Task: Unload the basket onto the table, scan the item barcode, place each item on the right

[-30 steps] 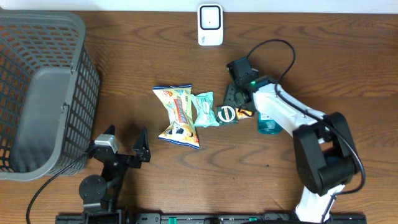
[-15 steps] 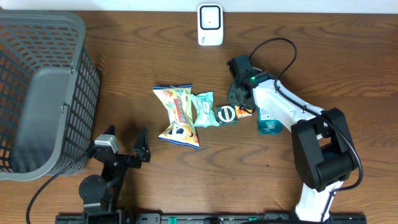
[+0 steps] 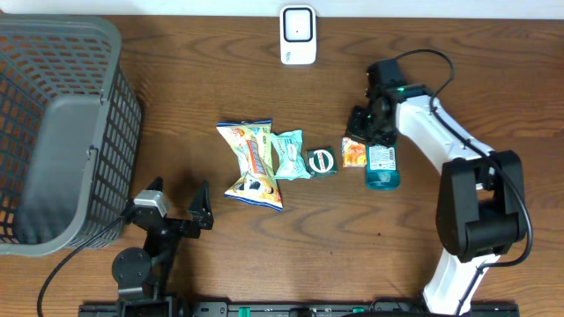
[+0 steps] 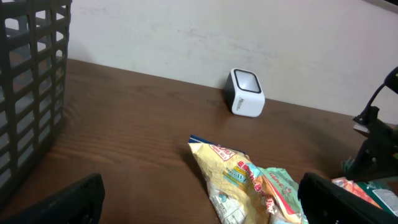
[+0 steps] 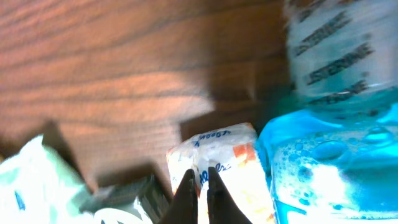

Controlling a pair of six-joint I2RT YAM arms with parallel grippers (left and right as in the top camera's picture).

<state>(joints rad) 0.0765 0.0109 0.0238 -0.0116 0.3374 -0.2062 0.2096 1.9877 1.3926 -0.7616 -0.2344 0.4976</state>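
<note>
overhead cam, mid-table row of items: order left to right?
yellow snack bag → teal packet → square dark green item → orange packet → blue mouthwash bottle

Basket [image 3: 128, 106] runs off the left edge; mouthwash bottle [image 5: 339, 68] blurred, cropped at right.

Small orange-and-white packet [image 3: 353, 151], crinkled, flat on the surface [image 3: 176, 88], just beside a blue bottle [image 3: 382, 163]. White boxy scanner [image 3: 298, 35] upright at the far edge, well apart.
</note>
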